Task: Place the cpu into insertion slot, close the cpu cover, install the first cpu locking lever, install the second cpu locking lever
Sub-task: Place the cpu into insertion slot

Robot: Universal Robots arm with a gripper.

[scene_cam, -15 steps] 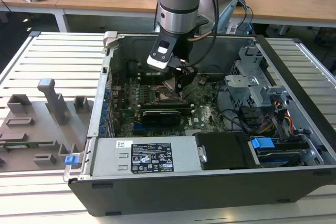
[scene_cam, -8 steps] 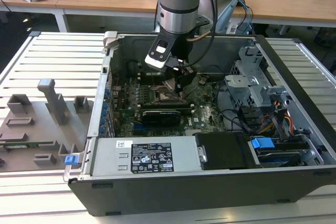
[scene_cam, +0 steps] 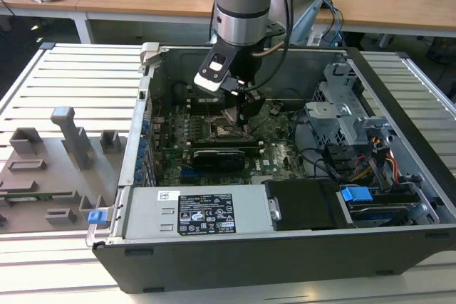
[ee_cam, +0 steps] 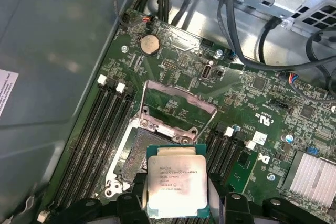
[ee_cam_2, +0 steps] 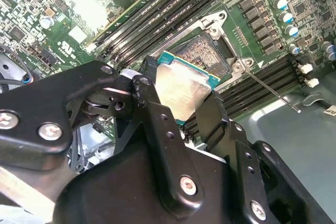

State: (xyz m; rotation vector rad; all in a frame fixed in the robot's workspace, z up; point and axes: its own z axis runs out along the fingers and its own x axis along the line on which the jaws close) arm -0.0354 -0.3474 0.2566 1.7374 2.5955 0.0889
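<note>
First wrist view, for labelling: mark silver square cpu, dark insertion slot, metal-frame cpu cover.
cpu [ee_cam: 176,184], first wrist view, metal top.
insertion slot [ee_cam: 136,151], first wrist view, floor.
cpu cover [ee_cam: 166,125], first wrist view, hinge bar.

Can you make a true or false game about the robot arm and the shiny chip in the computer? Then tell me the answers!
1. The gripper is holding the cpu between its fingers. True.
2. The cpu is already lying in the insertion slot. False: the gripper holds it clear of the slot, and the slot is bare.
3. The cpu cover is shut over the slot. False: it is swung up and open.
4. The computer case is open, so the green motherboard shows. True.
5. A round coin battery sits on the motherboard. True.
</note>
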